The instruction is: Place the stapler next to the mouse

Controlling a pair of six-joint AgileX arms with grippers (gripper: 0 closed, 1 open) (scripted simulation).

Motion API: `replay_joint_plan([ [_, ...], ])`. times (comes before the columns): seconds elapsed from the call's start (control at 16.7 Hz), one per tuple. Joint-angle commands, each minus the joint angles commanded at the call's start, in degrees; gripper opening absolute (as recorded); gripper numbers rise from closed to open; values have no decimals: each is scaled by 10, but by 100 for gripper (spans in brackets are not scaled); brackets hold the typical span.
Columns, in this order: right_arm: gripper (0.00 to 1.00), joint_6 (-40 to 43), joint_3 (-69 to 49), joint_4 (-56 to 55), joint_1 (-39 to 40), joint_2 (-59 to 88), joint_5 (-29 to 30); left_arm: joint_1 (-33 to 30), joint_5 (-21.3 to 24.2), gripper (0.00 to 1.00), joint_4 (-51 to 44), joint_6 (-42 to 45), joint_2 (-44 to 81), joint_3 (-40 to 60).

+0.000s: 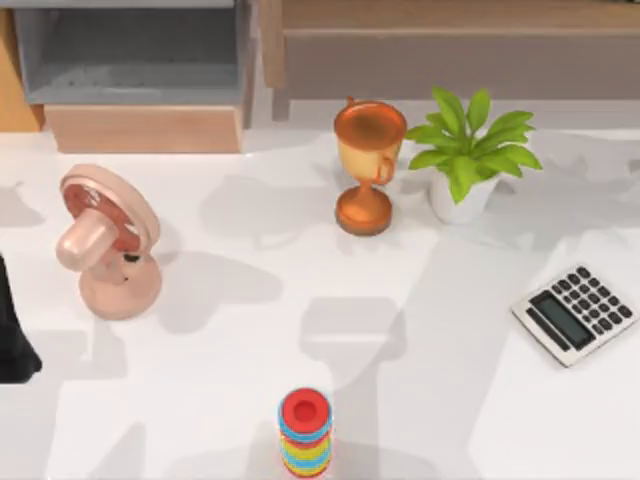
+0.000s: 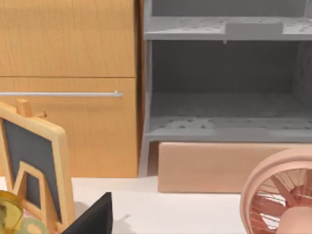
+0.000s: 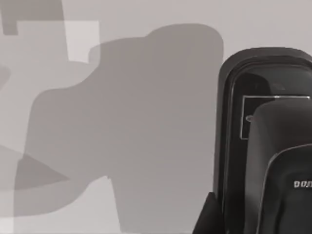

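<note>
One black stapler lies flat on the white table, close under the right arm's camera. It looks hard and stiff, smooth on top, and a bit heavy, so I think it could slip. The best place to grab it is probably across its slim middle, from both long sides. A dark tip of the right gripper sits just beside the stapler. I cannot tell if that gripper is released or clenched. The left arm waits at the table's left edge, near the pink fan.
</note>
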State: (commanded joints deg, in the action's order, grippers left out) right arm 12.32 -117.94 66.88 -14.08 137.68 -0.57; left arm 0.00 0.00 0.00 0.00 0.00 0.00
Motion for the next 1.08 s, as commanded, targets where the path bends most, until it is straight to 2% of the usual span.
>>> replay_joint_plan([
  [0.3,0,4,4,-39,-6,13,-26,0,0,100,0,0,0,0],
  [0.6,0,4,8,-41,-6,17,-27,0,0,100,0,0,0,0],
  [1.08,60,4,8,-41,-6,17,-27,0,0,100,0,0,0,0],
])
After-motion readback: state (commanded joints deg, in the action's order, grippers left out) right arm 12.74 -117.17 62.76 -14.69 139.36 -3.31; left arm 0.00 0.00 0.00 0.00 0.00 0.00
